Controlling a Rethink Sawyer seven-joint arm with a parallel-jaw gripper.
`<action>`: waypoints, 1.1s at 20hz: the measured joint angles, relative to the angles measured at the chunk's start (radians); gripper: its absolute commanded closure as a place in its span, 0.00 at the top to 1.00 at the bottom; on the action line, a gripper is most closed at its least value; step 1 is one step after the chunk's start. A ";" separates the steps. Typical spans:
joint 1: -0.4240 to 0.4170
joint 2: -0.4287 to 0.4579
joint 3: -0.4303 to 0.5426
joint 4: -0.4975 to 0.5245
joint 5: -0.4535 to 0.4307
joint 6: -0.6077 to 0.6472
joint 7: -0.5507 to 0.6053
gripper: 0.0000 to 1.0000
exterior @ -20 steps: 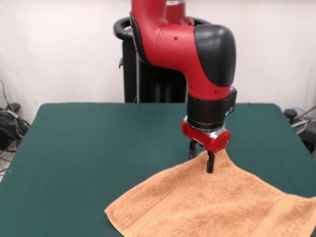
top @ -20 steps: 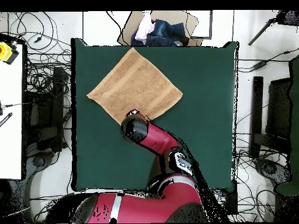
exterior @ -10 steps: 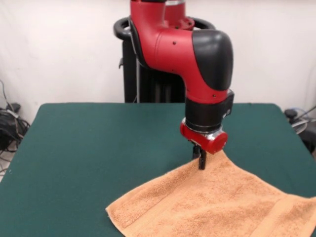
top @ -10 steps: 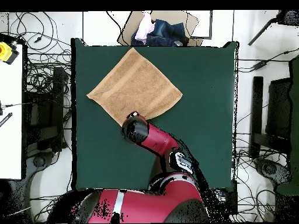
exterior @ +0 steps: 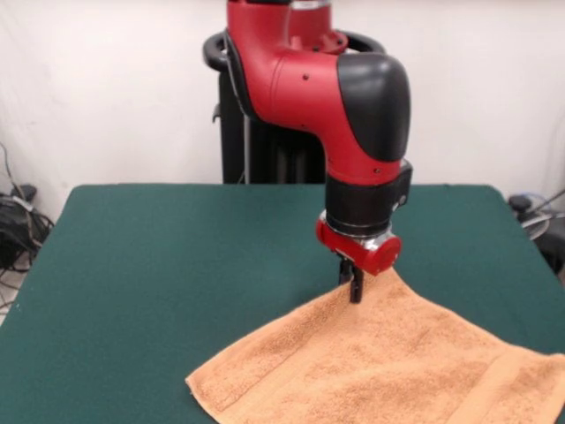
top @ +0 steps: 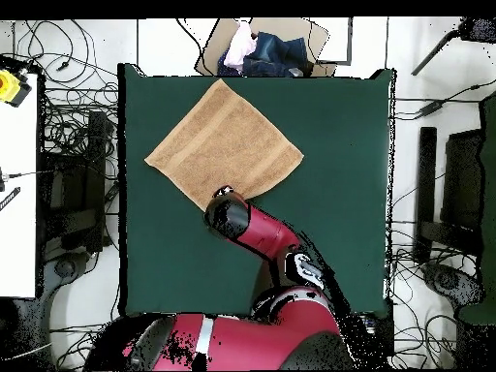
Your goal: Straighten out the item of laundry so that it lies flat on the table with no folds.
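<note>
1. Since a second ago the arm has shifted slightly toward the left of the front view, and the hand's two prongs, then visibly apart, now read as one dark stem.
2. Bench (exterior: 177,256): dark green top, far bigger than its load.
3. Towel (exterior: 380,362): orange-tan terry, spread diamond-wise toward the camera-side edge in the front view; overhead it shows no obvious folds. Judged nearly flat.
4. Cardboard box (top: 320,44), off the bench's far edge overhead: holds bundled cloth, dark blue and pinkish.
5. Hand (exterior: 354,287): at the towel's corner nearest the robot, tips at the cloth, apparently closed on it, presumably to draw that corner taut.
</note>
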 measured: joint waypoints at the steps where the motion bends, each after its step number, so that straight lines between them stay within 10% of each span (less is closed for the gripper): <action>1: -0.002 0.000 0.000 0.000 0.000 0.000 0.000 0.00; 22: -0.112 -0.166 -0.001 0.133 -0.070 0.000 0.000 0.00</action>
